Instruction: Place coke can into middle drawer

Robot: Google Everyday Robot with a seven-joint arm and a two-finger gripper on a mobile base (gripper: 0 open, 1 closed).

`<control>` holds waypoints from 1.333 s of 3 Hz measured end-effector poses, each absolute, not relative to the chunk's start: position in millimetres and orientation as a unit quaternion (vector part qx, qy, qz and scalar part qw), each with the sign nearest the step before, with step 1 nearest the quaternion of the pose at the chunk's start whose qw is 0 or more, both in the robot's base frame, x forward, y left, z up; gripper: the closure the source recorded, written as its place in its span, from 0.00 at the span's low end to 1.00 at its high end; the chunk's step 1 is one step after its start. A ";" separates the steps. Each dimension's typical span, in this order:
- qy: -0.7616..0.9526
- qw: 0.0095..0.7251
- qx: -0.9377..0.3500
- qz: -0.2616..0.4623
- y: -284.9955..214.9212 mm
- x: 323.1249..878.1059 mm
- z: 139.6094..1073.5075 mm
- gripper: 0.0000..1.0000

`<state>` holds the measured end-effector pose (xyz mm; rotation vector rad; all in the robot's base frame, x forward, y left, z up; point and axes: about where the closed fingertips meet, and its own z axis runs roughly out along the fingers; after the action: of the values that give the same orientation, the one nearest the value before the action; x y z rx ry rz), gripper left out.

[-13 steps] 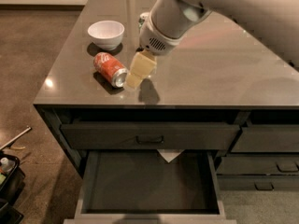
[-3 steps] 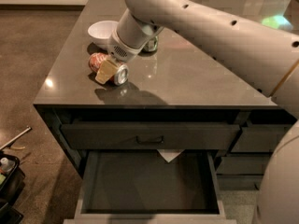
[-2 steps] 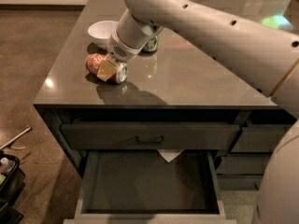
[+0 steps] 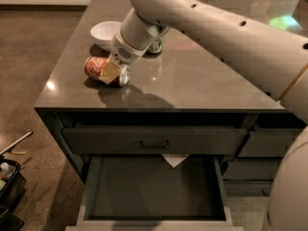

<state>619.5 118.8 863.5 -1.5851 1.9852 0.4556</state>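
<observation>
The coke can [image 4: 98, 68] lies on its side on the dark countertop [image 4: 192, 85], near the front left, its silver end facing right. My gripper [image 4: 111, 72] is down around the can's middle, touching or overlapping it, with the arm reaching in from the upper right. The can rests on the counter. The middle drawer [image 4: 154, 189] is pulled open below the counter's front edge and its dark interior holds nothing.
A white bowl [image 4: 105, 32] stands behind the can. A green-and-silver can [image 4: 156, 46] is partly hidden behind my arm. A shut drawer front with a bar handle [image 4: 154, 142] sits above the open drawer. Narrower drawers [image 4: 267, 146] are to the right. Clutter [image 4: 7, 177] lies on the floor at left.
My gripper has moved left from beside the can and come down over its middle. The can has shifted slightly to the left. The drawer has stayed open.
</observation>
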 end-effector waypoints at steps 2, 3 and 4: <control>0.727 0.324 -0.577 0.183 73.0 509.8 910.5 1.00; 0.742 0.343 -0.547 0.181 42.5 450.7 906.6 1.00; 0.768 0.359 -0.499 0.179 2.0 413.3 875.0 1.00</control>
<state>413.3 2.0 875.0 -1.2875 1.9802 0.4609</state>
